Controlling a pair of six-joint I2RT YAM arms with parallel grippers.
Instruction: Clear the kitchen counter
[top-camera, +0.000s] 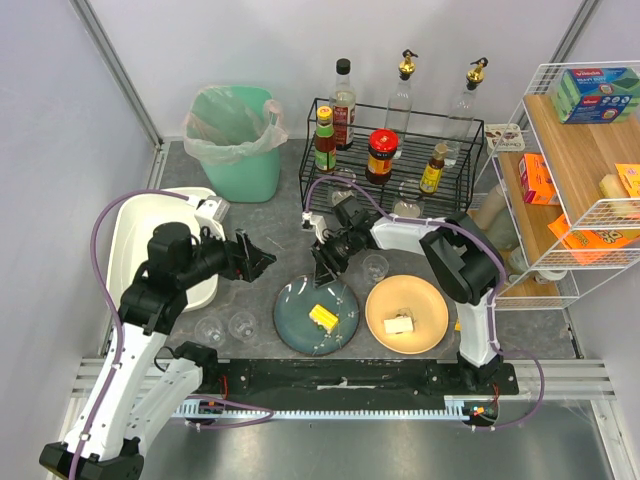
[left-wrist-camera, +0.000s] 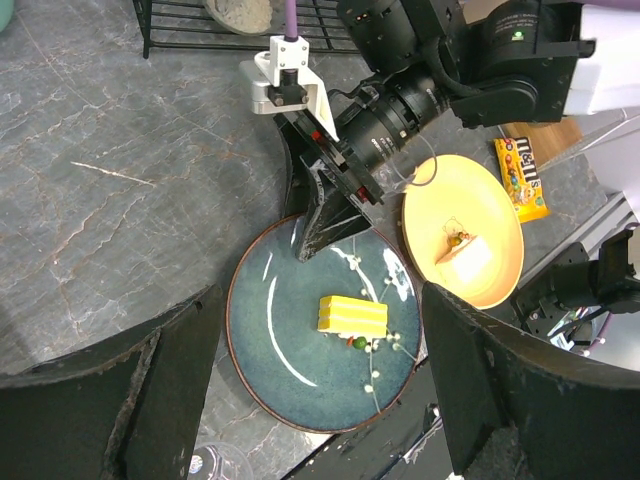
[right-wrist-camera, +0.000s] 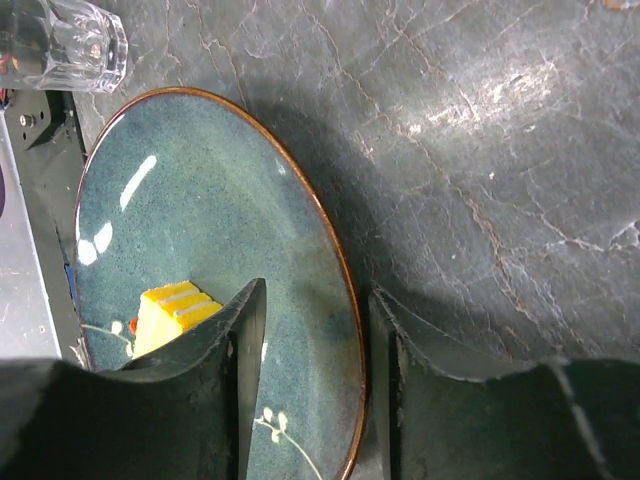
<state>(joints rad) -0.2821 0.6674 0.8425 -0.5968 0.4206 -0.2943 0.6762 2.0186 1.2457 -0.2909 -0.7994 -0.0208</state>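
Observation:
The dark grey kitchen counter (top-camera: 250, 220) holds a blue-green plate (top-camera: 300, 325) with a yellow cake slice (top-camera: 322, 318). Beside it is a yellow plate (top-camera: 430, 300) with a pale food piece (top-camera: 398, 324). My right gripper (top-camera: 322, 268) is open at the blue plate's far rim. In the right wrist view (right-wrist-camera: 316, 290) its jaws straddle the rim (right-wrist-camera: 345, 290), one over the plate, one over the counter (right-wrist-camera: 500, 150). My left gripper (top-camera: 262, 262) is open and empty, left of the plate. In the left wrist view (left-wrist-camera: 320, 293) it points toward the plate (left-wrist-camera: 280, 350) and the cake (left-wrist-camera: 352, 314).
A white tub (top-camera: 130, 225) lies at the left, a green bin (top-camera: 240, 150) behind it. A black wire rack (top-camera: 400, 150) with bottles stands at the back, a wire shelf (top-camera: 580, 170) at the right. Glasses (top-camera: 241, 323) (top-camera: 375, 266) stand near the plates. A candy packet (left-wrist-camera: 520, 178) lies past the yellow plate.

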